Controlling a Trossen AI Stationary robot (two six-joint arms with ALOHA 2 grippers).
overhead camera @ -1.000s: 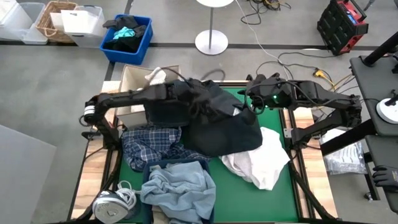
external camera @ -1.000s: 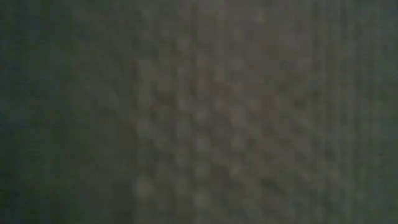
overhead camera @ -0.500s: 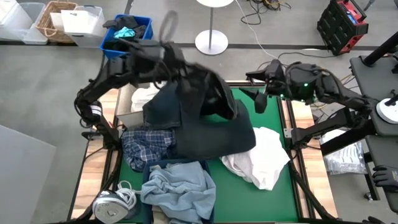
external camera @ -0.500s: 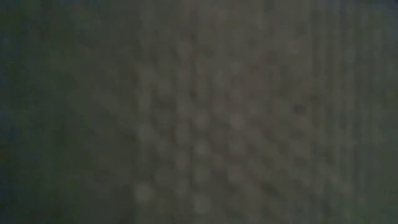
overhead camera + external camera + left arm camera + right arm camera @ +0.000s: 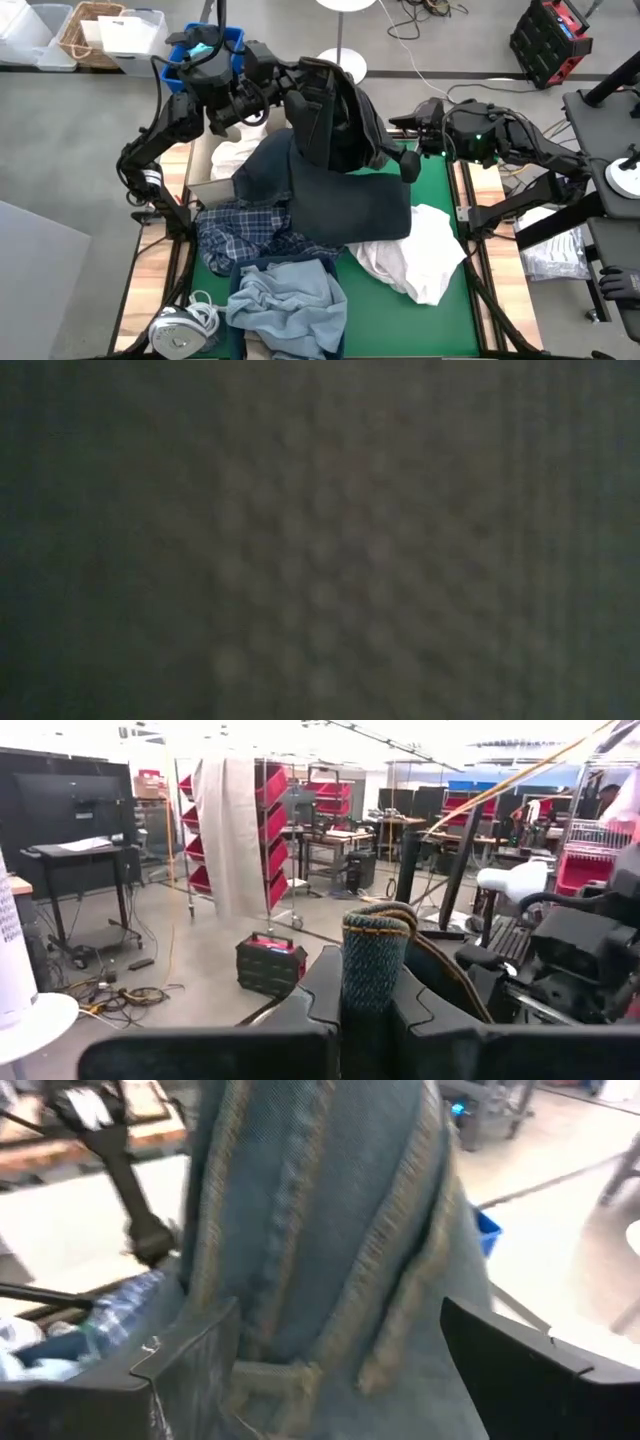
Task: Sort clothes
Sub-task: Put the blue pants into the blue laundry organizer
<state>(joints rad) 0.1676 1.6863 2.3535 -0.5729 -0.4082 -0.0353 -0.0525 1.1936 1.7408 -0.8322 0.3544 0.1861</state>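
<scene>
At the left end effector (image 5: 288, 86), raised high over the far-left part of the worktop (image 5: 440, 190): clamped shut on a stitched fold of the dark navy piece (image 5: 335, 120). Confirmed in left wrist view, where the fold stands pinched between the two fingers (image 5: 372, 1000).

Below and to the right of that end effector: bulk of the dark navy piece hanging in a heavy drape, lower hem resting on the pile. Beneath the hem, nearer the front: plaid shirt (image 5: 240, 235), partly covered; light blue denim (image 5: 285, 300) farther forward, apart from the hem. Directly under the raised wrist: cardboard box (image 5: 212, 125) with a pale garment in it. Beyond it, on the floor: blue bin (image 5: 205, 60).

Just beside the drape's right edge: right end effector (image 5: 408, 163), fingers wide apart, gripping nothing; cloth fills its wrist view right ahead of the fingers (image 5: 190, 1370). In front of it, on the worktop: white shirt (image 5: 420, 250), one corner tucked under the navy hem.

Low view: nothing readable.

Risks, as judged:
- Narrow grip against a heavy drape; likely to slip out on a fast swing.
- Hem on plaid and white shirts; could drag both along if carried without more lift.
- Cloth close to the parted right fingers; could snag there.
</scene>
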